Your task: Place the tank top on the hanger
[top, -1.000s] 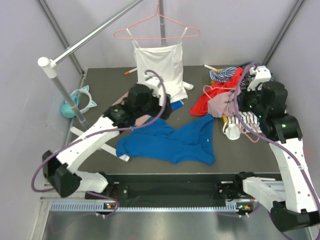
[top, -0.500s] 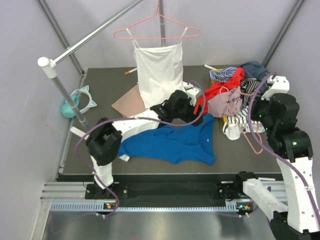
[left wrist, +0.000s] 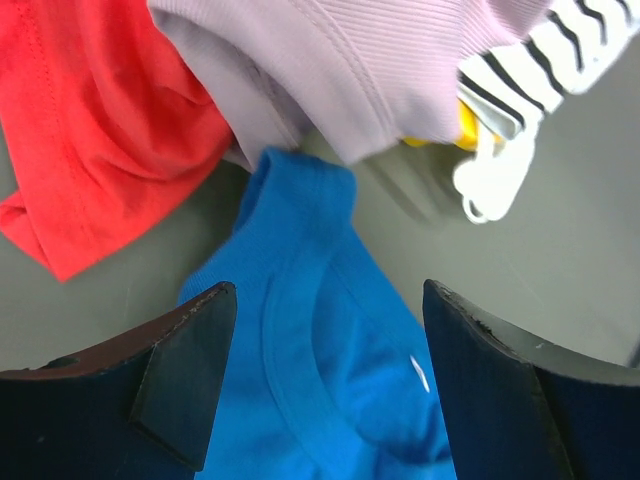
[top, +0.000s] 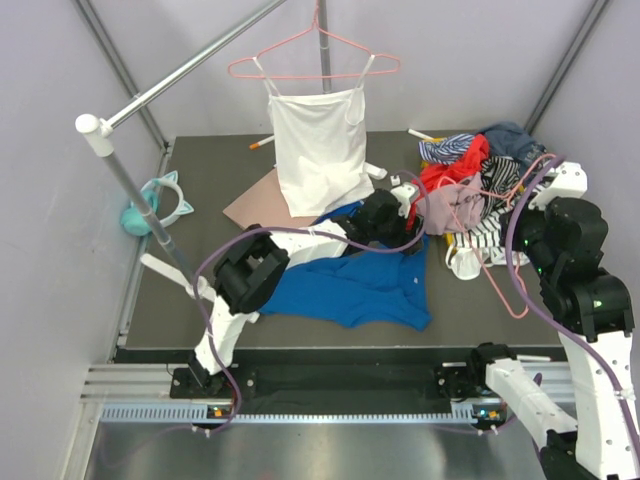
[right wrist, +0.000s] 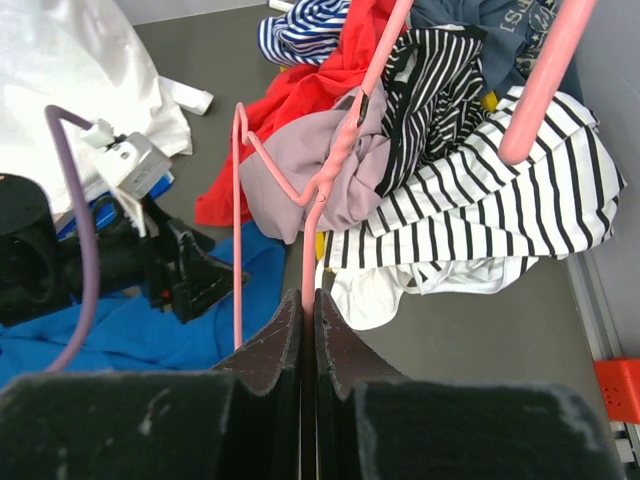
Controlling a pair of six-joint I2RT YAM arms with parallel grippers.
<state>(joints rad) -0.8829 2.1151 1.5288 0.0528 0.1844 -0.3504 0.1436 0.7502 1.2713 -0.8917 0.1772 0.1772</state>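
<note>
The blue tank top [top: 350, 285] lies crumpled flat on the dark table, near the front middle. My left gripper [top: 408, 238] hovers open over its upper right corner, next to the clothes pile. In the left wrist view the blue neckline [left wrist: 310, 330] lies between and below the open fingers [left wrist: 185, 370]. My right gripper [right wrist: 308, 300] is shut on a thin wire of the pink hanger [right wrist: 340, 150], which it holds above the pile. In the top view the hanger [top: 500, 285] hangs slanted by the right gripper [top: 522, 243].
A clothes pile [top: 480, 170] with a red garment [left wrist: 90, 130], a mauve top [left wrist: 350, 70] and striped fabric [right wrist: 470, 200] lies at the right. A white camisole [top: 320, 150] hangs on another pink hanger from the rail [top: 190, 65]. A teal toy [top: 160, 200] stands at the left.
My left arm has moved right and down to the blue top's right corner. My right gripper has drawn the pink hanger right and nearer.
</note>
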